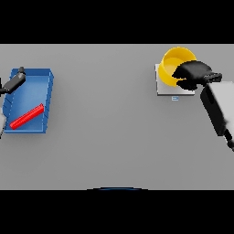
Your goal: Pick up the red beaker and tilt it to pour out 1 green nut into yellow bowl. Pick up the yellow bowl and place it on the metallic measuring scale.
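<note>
The yellow bowl (pixel 176 61) sits on the silver scale (pixel 162 87), far back on the right side of the grey table (pixel 114 137). The bowl covers most of the scale. Only the scale's left edge and front edge peek out from under it.

The right hand (pixel 194 74) is at the bowl's right rim. Its dark fingers curl over the rim and hold the bowl. The white right arm runs from the hand down to the right edge of the view.

On the far left is a blue tray (pixel 50 87). It has low walls all round. The red beaker (pixel 26 117) lies on its side inside the tray, slanted, near the tray's front wall. I cannot see a green nut.

The left hand (pixel 13 83) is at the tray's back left corner, right at the left edge of the view. It looks dark and thin, and I cannot tell if it is open or closed.

Between the tray and the scale is a wide stretch of bare grey table. The front part of the table is bare too.
</note>
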